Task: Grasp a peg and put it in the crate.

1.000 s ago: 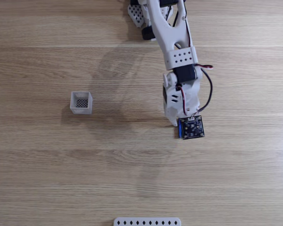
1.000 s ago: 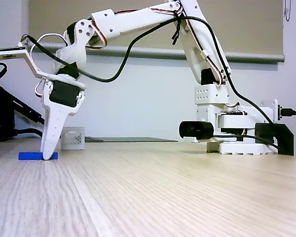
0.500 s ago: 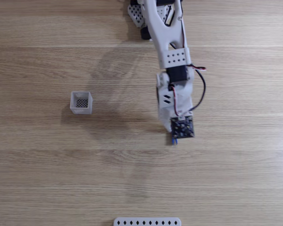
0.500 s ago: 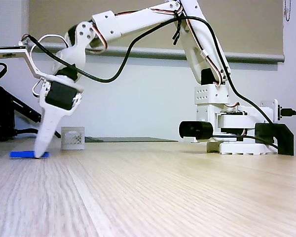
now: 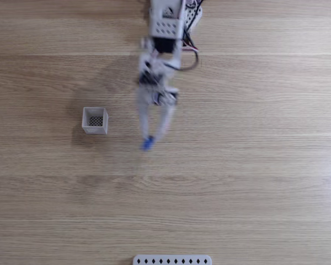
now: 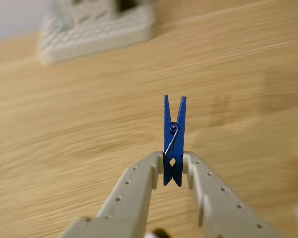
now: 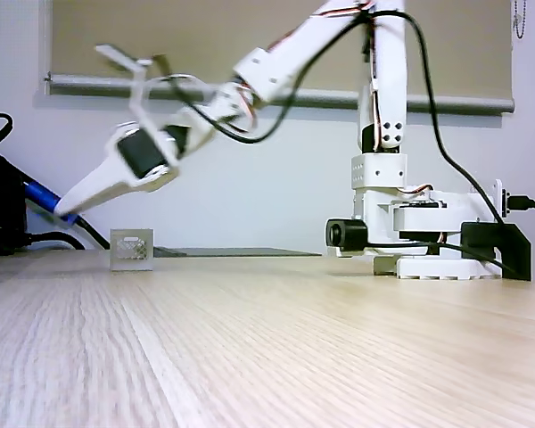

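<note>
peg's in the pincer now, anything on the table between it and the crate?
Nothing visible. The pincer holds the blue peg above bare wood, right of the crate in the top-down fixed view.

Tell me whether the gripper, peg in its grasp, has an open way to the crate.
Probably yes. The gripper holds the peg lifted off the table, and the open-top crate stands to its left in a fixed view with only bare wood between them.
</note>
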